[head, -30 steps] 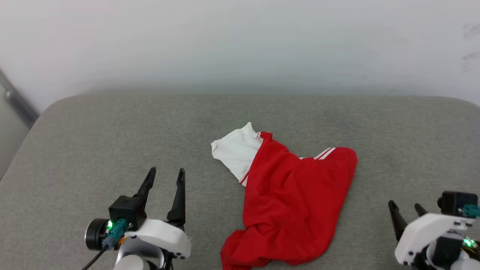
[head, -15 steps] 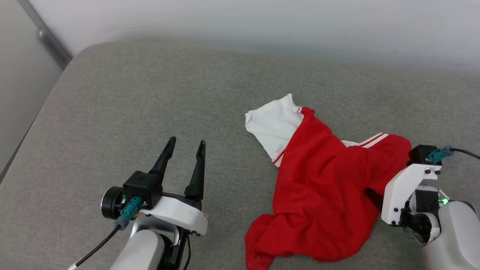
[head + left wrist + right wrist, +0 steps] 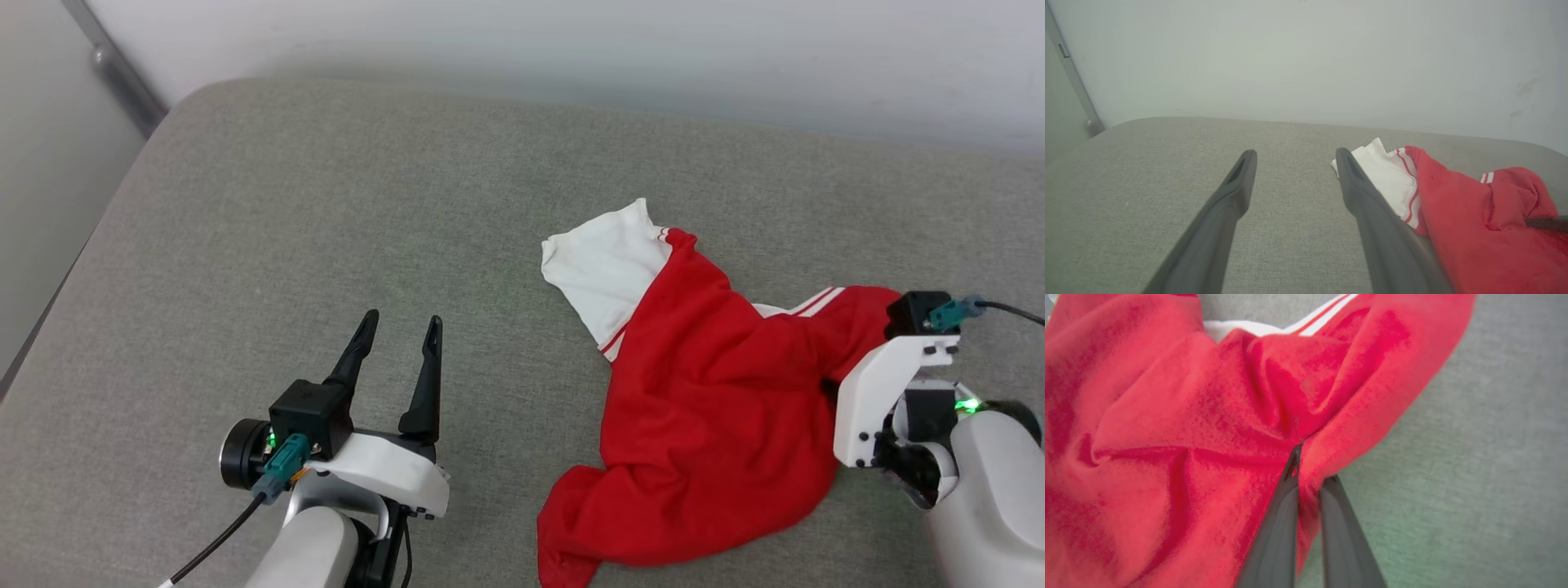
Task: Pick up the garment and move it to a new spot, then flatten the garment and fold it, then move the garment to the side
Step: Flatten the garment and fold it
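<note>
The garment point(image 3: 702, 408), a red jersey with a white sleeve point(image 3: 600, 265) and red-white striped trim, lies crumpled right of centre on the grey cushion point(image 3: 326, 204). My right gripper point(image 3: 829, 384) is at its right edge, fingers buried in the cloth. In the right wrist view the right gripper point(image 3: 1308, 473) is shut on a bunched fold of the red garment point(image 3: 1188, 416). My left gripper point(image 3: 402, 318) hovers open and empty over bare cushion, left of the garment. In the left wrist view the left gripper point(image 3: 1294, 153) stands wide apart with the garment point(image 3: 1474, 228) to its right.
A pale wall point(image 3: 571, 49) runs behind the cushion. At the far left a dark rail point(image 3: 122, 90) slants beside the cushion's rounded left edge point(image 3: 82, 261). Bare grey cushion stretches left of and behind the garment.
The head camera has turned and dipped. My right gripper has come in from the lower right onto the garment's right edge and shut on a fold, bunching the cloth. The left gripper stays open.
</note>
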Tool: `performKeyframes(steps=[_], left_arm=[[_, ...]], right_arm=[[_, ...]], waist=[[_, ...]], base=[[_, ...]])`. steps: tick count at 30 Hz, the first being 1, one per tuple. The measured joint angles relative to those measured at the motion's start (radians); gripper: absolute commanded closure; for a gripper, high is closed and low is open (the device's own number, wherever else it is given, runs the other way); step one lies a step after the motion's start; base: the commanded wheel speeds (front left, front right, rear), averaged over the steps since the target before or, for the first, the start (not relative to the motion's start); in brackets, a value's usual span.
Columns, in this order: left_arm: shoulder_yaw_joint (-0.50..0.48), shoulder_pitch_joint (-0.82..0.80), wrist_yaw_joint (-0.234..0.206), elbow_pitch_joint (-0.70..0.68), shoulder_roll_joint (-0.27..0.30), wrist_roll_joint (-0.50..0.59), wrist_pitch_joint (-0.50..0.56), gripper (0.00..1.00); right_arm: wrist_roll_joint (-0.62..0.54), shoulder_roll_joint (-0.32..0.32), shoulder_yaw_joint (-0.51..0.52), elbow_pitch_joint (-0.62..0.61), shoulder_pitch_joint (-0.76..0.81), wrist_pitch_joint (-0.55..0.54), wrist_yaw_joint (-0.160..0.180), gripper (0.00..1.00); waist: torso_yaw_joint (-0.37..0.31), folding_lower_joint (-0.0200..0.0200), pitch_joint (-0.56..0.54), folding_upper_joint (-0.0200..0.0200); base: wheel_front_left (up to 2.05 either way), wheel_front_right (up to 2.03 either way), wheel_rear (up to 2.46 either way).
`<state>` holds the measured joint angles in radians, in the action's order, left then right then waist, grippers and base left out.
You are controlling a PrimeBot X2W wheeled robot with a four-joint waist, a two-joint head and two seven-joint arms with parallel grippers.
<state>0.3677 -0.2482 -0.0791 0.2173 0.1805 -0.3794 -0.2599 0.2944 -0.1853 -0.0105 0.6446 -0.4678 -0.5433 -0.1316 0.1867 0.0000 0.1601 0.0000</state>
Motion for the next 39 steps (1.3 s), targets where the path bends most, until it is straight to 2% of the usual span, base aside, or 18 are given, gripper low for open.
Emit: performKeyframes(steps=[5,10,13,17,18,19,20,26,33,39], left_arm=[[-0.005,0.022,0.0,0.007,0.0,0.001,0.0,0.0],[-0.011,0.052,-0.004,0.008,0.0,-0.002,-0.002,0.0],[-0.011,0.067,-0.009,0.008,0.0,-0.003,-0.003,0.0],[-0.01,0.084,-0.01,0.006,0.0,-0.008,-0.003,0.0],[-0.01,0.085,-0.011,0.005,0.002,-0.011,-0.002,0.0],[-0.01,0.085,-0.012,0.005,0.002,-0.012,0.002,0.0],[-0.01,0.086,-0.013,0.004,0.002,-0.013,0.002,0.0],[-0.017,0.115,-0.028,0.0,0.017,-0.021,0.014,0.0],[-0.028,0.161,-0.049,-0.009,0.034,-0.032,0.026,0.0],[-0.031,0.186,-0.06,-0.018,0.051,-0.038,0.043,0.0]], right_arm=[[-0.062,-0.058,0.012,-0.092,-0.022,0.046,0.0,1.0],[-0.11,-0.066,0.111,-0.21,0.062,0.022,0.0,1.0],[-0.13,-0.05,0.196,-0.235,0.178,-0.006,0.0,1.0],[-0.143,0.014,0.306,-0.203,0.323,-0.018,0.0,1.0],[-0.144,0.032,0.328,-0.19,0.349,-0.013,0.0,0.78],[-0.14,0.049,0.347,-0.186,0.363,0.007,0.0,0.45],[-0.134,0.062,0.359,-0.184,0.366,0.027,0.0,0.0],[-0.083,0.111,0.367,-0.209,0.401,0.216,0.0,0.0],[-0.093,0.115,0.329,-0.351,0.442,0.474,0.001,0.0],[-0.116,0.119,0.249,-0.48,0.48,0.565,0.001,0.0]], waist=[[-0.036,0.0001,-0.036,0.0],[-0.084,0.0,-0.073,0.0],[-0.11,0.0,-0.092,0.0],[-0.135,0.0,-0.112,0.0],[-0.139,0.0,-0.114,0.0],[-0.142,0.0,-0.115,0.0],[-0.143,0.0,-0.116,0.0],[-0.147,0.0,-0.13,0.0],[-0.151,-0.0001,-0.169,0.0],[-0.156,0.0,-0.192,0.0]], base=[[0.0,0.0,0.0],[0.0,0.0,0.0],[0.0,0.0,0.0],[0.0,0.0,0.0],[0.0,0.0,0.0],[0.0,0.0,0.0],[0.0,0.0,0.0],[0.0,0.0,0.0],[0.0,0.0,0.0],[0.0,0.0,0.0]])
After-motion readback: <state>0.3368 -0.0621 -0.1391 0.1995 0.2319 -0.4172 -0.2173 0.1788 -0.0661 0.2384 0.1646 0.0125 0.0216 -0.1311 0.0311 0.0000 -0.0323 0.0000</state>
